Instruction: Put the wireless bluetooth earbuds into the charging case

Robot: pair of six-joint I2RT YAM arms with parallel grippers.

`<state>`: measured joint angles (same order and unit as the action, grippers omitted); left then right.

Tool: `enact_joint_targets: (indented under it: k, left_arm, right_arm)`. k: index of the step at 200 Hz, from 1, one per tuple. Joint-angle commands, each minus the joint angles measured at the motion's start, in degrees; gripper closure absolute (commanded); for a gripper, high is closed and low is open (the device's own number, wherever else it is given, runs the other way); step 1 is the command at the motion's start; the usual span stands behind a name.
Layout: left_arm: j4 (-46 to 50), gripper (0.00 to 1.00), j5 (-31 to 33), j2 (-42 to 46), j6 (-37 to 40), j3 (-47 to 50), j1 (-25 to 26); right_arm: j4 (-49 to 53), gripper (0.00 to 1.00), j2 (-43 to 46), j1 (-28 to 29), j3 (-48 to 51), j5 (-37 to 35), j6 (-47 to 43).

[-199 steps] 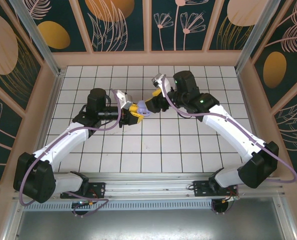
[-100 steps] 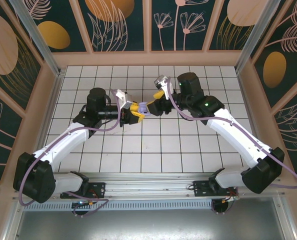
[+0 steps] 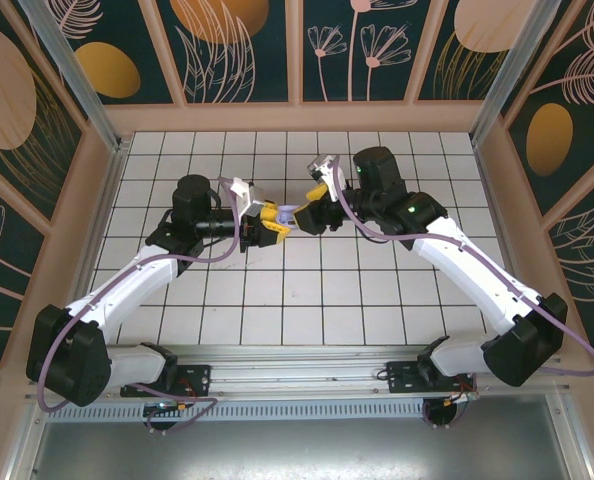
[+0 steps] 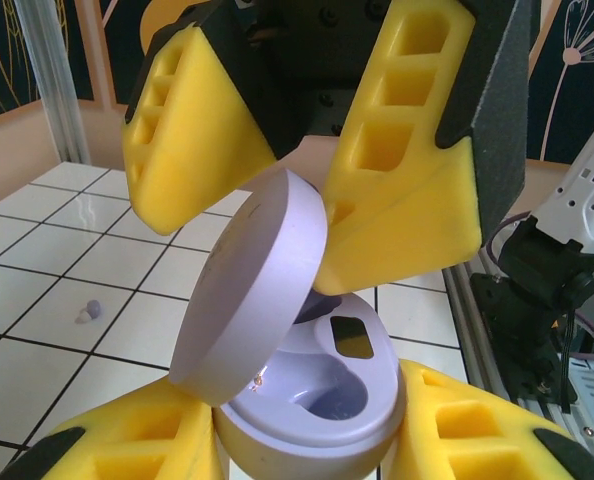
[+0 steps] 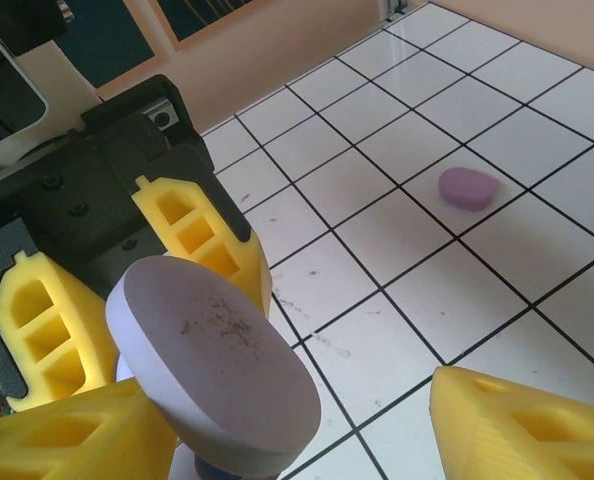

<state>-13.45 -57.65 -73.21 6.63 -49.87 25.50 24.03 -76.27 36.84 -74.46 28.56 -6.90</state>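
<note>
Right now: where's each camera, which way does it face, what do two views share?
Top external: above and behind the bases, facing down on the table; left arm and right arm show.
Left wrist: on the left arm, facing the right arm; left jaws grip the open charging case.
Right wrist: on the right arm, facing the left; right jaws open around the lid.
Shared: both wrists see the lid.

Top view: bright, even, diffuse light from overhead. White tiled table (image 3: 307, 300) evenly lit. Faint soft-edged shadows under arms, either side of charging case (image 3: 289, 210). Whole frame sharp.
Left wrist view: case in focus, small glint inside its base. Pale glare patch on tile left of case. Left gripper fingers (image 4: 457, 445) below case slightly soft.
Right wrist view: case lid crisp, dark scuffs readable. Right gripper fingers (image 5: 527, 430) right of case blurred. Tiles beyond case glossy, mildly soft.
</note>
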Motion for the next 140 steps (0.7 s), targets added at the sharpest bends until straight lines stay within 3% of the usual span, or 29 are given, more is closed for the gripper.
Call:
enact_joint_targets:
  k: [1, 83, 140]
  left_arm:
    - [-2.38, 1.0, -1.23, 0.96, -1.13, 0.39, 0.17]
    - [-3.51, 1.0, -0.74, 0.18, -2.81, 0.21, -0.09]
    - [-4.86, 1.0, -1.72, -0.07, -3.47, 0.55, -0.13]
  right_arm:
    - [-0.65, 0.33, 0.23, -0.12, -0.21, -0.37, 0.95]
    - [0.31, 0.33, 1.94, -0.28, 0.63, 1.24, 0.15]
    - [-2.46, 0.32, 2.45, -1.5, 1.75, -4.83, 3.11]
